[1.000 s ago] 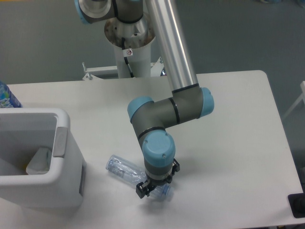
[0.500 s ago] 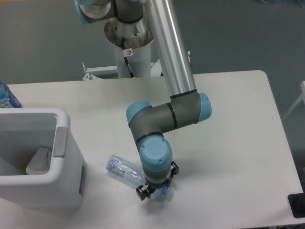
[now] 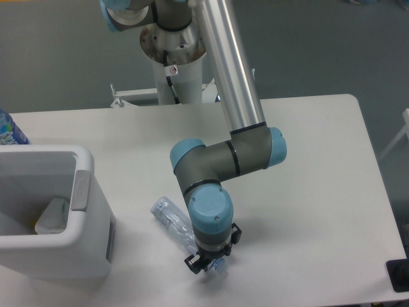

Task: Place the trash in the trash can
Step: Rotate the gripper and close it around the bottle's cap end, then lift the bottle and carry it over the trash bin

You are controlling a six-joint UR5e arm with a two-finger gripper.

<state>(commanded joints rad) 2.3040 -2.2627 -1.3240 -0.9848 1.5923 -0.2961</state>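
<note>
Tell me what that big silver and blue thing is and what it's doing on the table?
That is a robot arm. It works a bit like your own arm, with blue joints that bend like elbows. One camera, fixed up high, looks down on it and the white table.

At the arm's end is a small black tool with two fingers, like a pincher. It sits right over one end of a squashed clear plastic bottle that lies on the table. The fingers look closed on the bottle, though the arm hides part of them.

On the left stands a white trash can with a grey tab on its rim. A pale piece of trash already lies inside. The bottle looks set to go in there too.
</note>
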